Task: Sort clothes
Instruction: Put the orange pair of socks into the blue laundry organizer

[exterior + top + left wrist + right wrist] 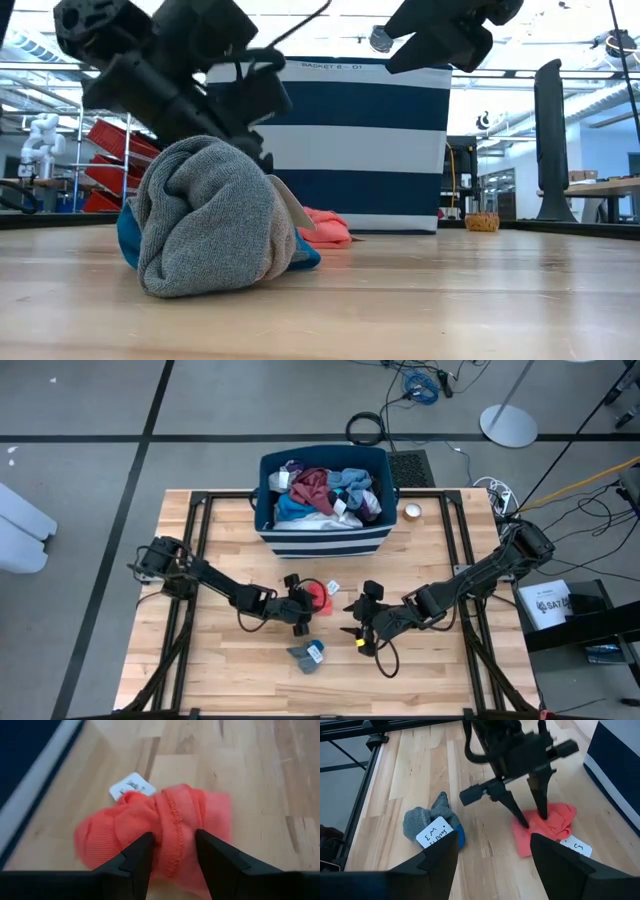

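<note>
On the table, front half: bare wooden planks (230,660) lie on both sides of the two garments, with open room toward the near edge and both side rails.
Left gripper (306,603): down at table centre, its two fingers (538,800) straddling the red-orange piece (545,827) with tips on the fabric; whether they pinch it, I cannot tell.
Right gripper (362,622): just beside the centre, fingers spread apart, holding nothing, well clear of the cloth.
Grey sock bundle (305,653): alone near the front edge, with blue fabric and a white tag (434,833) on it.
Navy striped bin (325,538): at the back edge, heaped with maroon, blue and white clothes (322,494).
Room: grey floor, cables, a round stand base (508,426) beyond the table.
Count: two garments on the wood, one bin, two arms.
</note>
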